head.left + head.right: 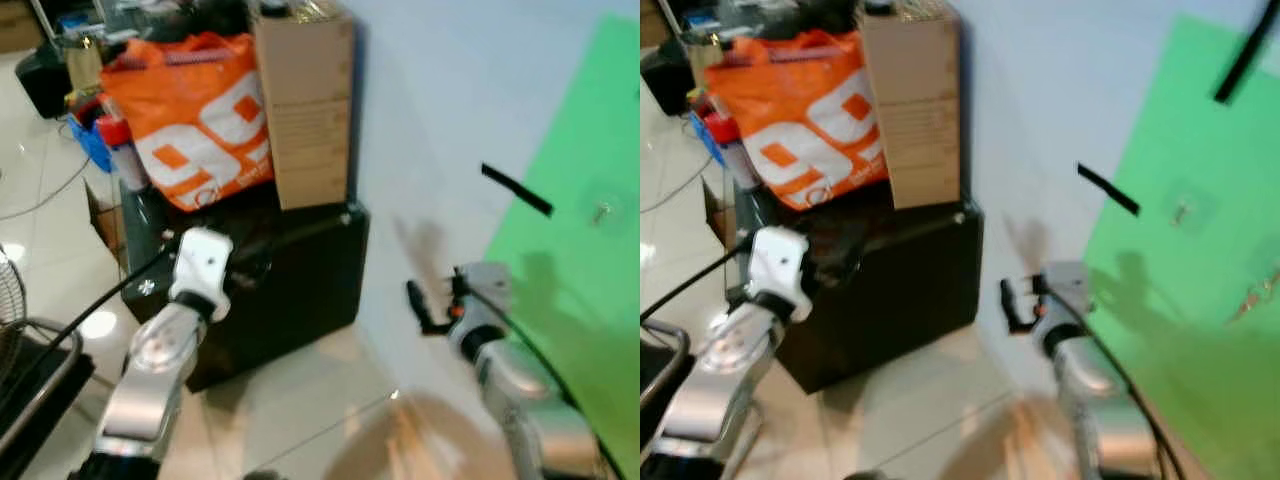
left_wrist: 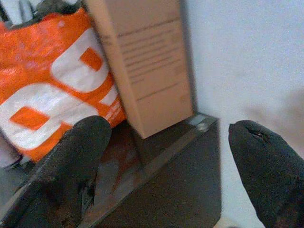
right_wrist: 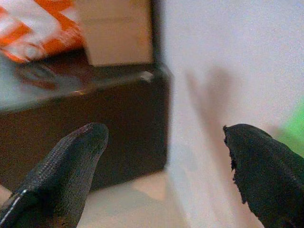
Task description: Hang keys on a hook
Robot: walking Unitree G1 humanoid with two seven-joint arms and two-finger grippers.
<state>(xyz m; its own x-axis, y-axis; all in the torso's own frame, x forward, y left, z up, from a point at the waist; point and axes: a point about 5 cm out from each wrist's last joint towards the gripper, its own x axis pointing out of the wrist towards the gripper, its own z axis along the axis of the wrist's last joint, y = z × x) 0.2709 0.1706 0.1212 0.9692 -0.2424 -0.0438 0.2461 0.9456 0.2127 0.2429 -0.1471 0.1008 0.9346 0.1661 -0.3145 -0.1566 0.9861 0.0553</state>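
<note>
A small metal hook (image 1: 601, 212) sits on a green sheet (image 1: 580, 280) fixed to the white wall at the right. A black strip (image 1: 515, 188) is stuck at the sheet's edge. My right gripper (image 1: 425, 305) is raised before the wall, left of and below the hook, and stands open with nothing between its fingers (image 3: 71, 166). My left gripper (image 2: 166, 142) is also open and holds nothing; it points at the black case (image 1: 300, 270). I cannot make out any keys.
On the black case stand a tall cardboard box (image 1: 305, 100) and an orange and white bag (image 1: 195, 115). Blue clutter (image 1: 95, 140) and a fan (image 1: 10, 300) are at the left. Light tiled floor (image 1: 300, 400) lies in front.
</note>
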